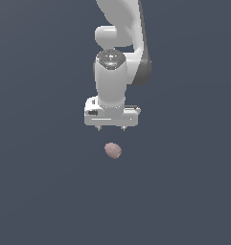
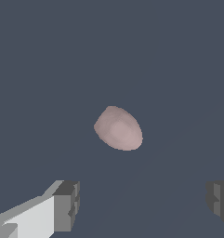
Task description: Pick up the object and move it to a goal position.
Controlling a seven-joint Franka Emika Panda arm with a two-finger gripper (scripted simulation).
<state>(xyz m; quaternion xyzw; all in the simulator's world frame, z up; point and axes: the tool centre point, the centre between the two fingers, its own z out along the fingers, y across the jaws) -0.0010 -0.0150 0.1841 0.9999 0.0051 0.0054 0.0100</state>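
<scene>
End effector (image 1: 111,128) wide open, empty, above object (image 1: 113,150) at frame centre. Object appears light, rigid, matte; grip across narrow middle.

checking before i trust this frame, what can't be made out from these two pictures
- Exterior view: the upper arm is cut off by the top edge; only the tool fingertips show below the hand.
- Exterior view: how far the tool is above the object cannot be judged against the plain surface.
- Wrist view: both fingers are cut off by the picture edges.
- Both views: the object's underside is hidden by its own body; no goal marker shows.
</scene>
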